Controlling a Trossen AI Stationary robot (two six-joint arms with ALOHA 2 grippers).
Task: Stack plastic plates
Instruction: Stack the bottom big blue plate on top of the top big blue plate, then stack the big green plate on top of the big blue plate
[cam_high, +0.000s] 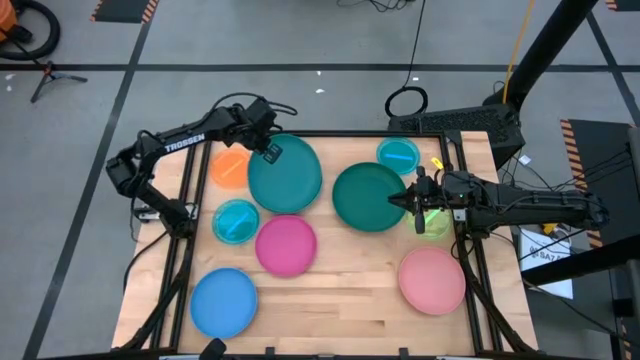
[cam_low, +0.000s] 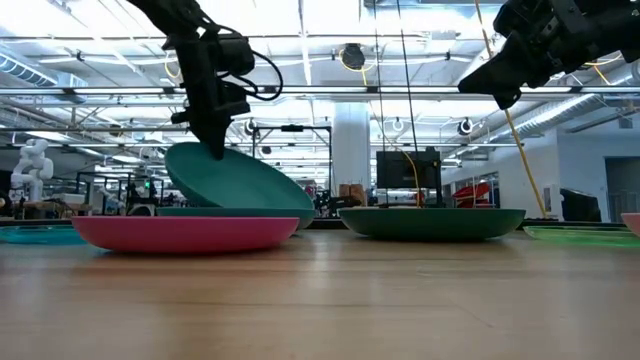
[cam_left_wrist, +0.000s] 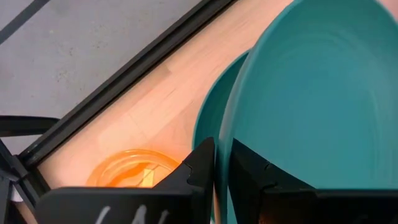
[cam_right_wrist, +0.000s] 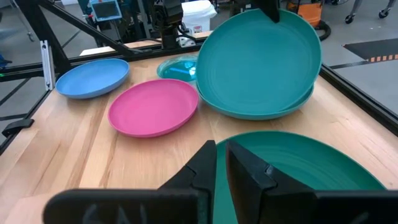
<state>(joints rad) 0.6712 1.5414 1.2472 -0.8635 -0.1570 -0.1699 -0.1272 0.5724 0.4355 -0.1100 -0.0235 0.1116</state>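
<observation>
Teal plate (cam_high: 285, 175): large, round, shallow, tilted up on one edge over a second teal plate (cam_right_wrist: 249, 109), far-left part of wooden table (cam_high: 340, 295) | left gripper (cam_high: 271, 152): pinching its raised rim | right gripper (cam_high: 413, 203): closed on nothing, above dark green plate (cam_high: 368, 197) | magenta plate (cam_high: 286, 245) just beside, flat.

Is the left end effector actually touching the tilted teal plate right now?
Touching. In the left wrist view the left end effector is pinched onto the rim of the teal plate. The low view shows that plate hanging tilted from it.
</observation>
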